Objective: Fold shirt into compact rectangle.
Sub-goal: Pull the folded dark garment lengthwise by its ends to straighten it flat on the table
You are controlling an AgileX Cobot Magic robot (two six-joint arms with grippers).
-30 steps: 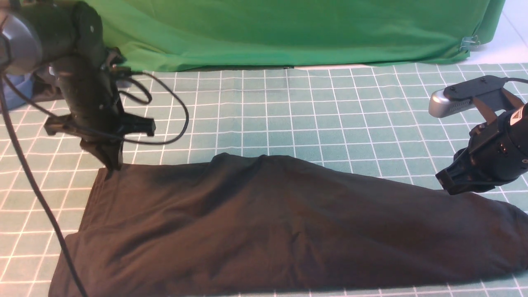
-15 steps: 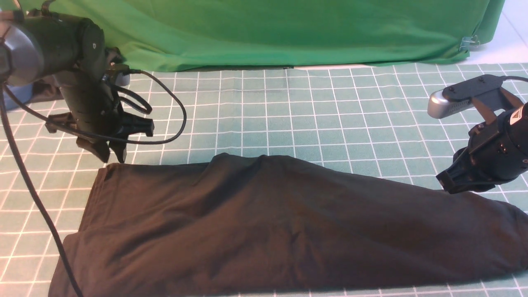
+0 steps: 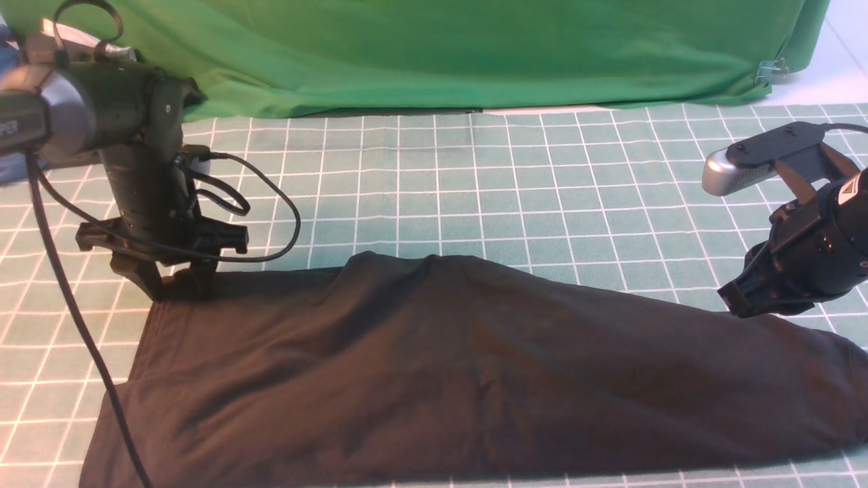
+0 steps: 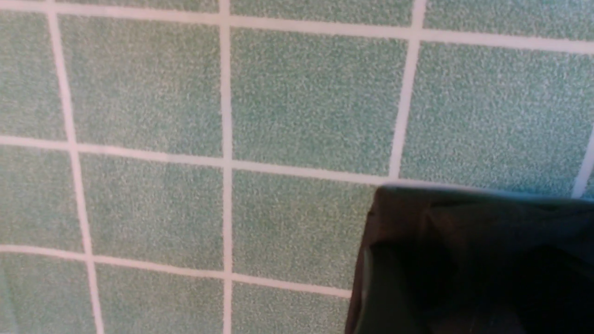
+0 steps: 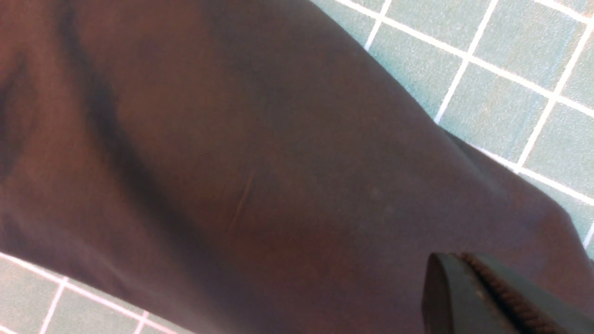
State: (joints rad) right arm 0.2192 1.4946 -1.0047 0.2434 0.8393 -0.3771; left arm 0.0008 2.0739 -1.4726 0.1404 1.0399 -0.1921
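The black shirt (image 3: 441, 366) lies on the mat as a long folded band, its plain side up, running from the near left to the right edge. My left gripper (image 3: 175, 283) points straight down at the shirt's far left corner (image 4: 464, 241), its two fingers spread apart and nothing gripped between them. My right gripper (image 5: 459, 260) hovers well above the cloth (image 5: 232, 139) at the shirt's right part; its ribbed fingers are pressed together and hold nothing.
A green gridded mat (image 3: 508, 183) covers the table. A green backdrop cloth (image 3: 475, 47) hangs along the far edge. The left arm's cable (image 3: 285, 217) loops beside the gripper. Something blue (image 3: 13, 173) shows at the far left edge.
My left gripper opened and let go of the shirt's far left corner, lifted slightly, then came down a little to the left with fingers spread. The right arm stayed still.
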